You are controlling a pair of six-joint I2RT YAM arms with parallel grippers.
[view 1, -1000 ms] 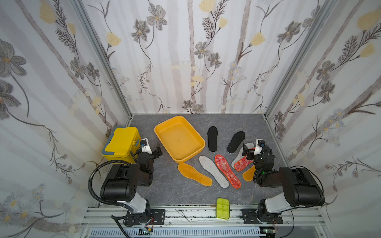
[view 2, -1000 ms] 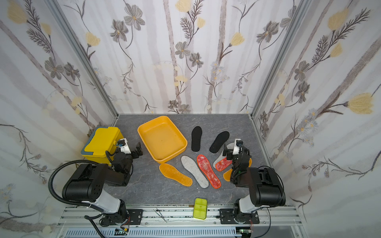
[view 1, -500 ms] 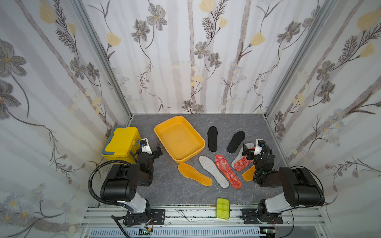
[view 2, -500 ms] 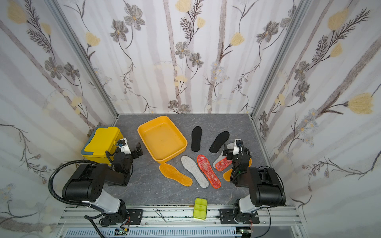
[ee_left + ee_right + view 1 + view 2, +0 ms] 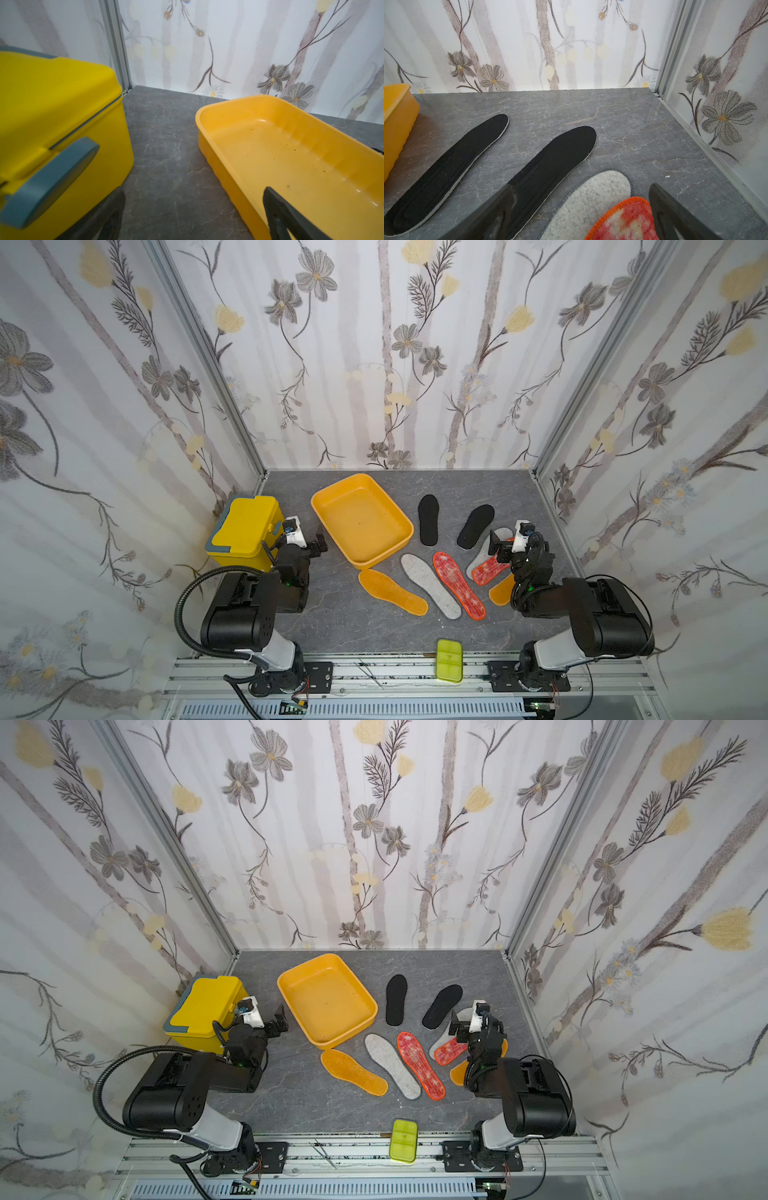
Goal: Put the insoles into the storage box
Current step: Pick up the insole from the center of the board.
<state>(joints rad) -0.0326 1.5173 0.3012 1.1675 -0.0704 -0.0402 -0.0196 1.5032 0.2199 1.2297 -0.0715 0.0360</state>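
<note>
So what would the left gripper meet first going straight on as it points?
Probably the back wall: the left gripper aims down the gap between the yellow lidded box and the shallow orange plastic tray, though one finger may clip its rim.

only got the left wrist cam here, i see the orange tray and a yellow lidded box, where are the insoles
Observer: All eight lie on the table, none in the storage box. The closest is an orange-yellow insole just off its near corner.
Operator: whats the right arm doing
Observer: The right gripper is open and hovers over a red-orange mottled insole that overlaps a grey felt insole.
Operator: anything at the front edge
Observer: A small lime-green case sits at the table's front edge, about centred.
</note>
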